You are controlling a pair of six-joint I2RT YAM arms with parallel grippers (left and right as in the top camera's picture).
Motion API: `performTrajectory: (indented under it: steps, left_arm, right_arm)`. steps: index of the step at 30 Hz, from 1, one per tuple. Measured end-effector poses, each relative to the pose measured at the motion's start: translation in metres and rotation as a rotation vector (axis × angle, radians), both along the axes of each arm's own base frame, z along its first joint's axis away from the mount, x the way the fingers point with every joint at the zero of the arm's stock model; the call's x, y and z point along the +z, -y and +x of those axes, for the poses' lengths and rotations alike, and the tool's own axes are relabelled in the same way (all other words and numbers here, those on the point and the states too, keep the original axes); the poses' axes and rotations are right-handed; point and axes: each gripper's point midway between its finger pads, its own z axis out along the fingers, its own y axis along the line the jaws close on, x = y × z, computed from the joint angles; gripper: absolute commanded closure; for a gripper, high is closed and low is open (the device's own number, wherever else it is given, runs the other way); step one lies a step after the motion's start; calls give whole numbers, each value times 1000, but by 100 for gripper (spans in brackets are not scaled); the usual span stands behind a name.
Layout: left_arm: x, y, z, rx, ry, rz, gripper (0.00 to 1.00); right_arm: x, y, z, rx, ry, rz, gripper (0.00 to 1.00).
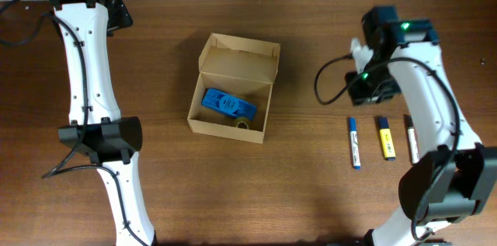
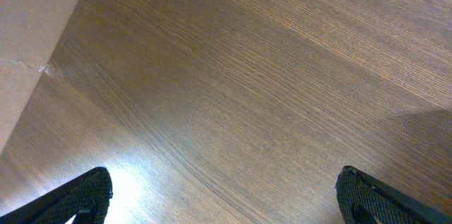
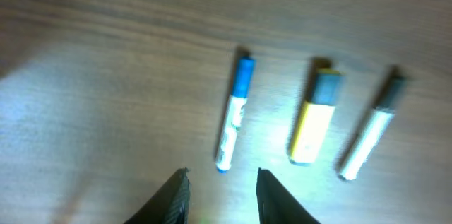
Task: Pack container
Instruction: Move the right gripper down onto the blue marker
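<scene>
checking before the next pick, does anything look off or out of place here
Nothing stands out. The container sits upright, flap open, a blue case inside; the blue marker, yellow marker and white marker lie side by side on the table.

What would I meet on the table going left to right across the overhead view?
cardboard box → blue marker → yellow highlighter → black-capped marker
</scene>
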Motion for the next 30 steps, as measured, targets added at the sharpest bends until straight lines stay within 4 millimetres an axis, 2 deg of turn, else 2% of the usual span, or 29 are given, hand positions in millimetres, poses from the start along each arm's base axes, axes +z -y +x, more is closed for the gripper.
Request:
performTrajectory:
  steps: [7, 12, 17, 23, 30]
  left_arm:
    - [0, 0, 0, 0, 0, 0, 0]
    - [0, 0, 0, 0, 0, 0, 0]
    - [0, 0, 0, 0, 0, 0, 0]
    - [0, 0, 0, 0, 0, 0, 0]
    - [0, 0, 0, 0, 0, 0, 0]
  right_arm:
    - [-59, -5, -35, -27, -125, 40, 66]
    - [-81, -2, -45, -58, -141, 60, 66]
    - [-95, 5, -48, -93, -136, 73, 66]
    - [-99, 15, -45, -137, -117, 79, 66]
    - [-111, 16, -43, -152, -92, 79, 63]
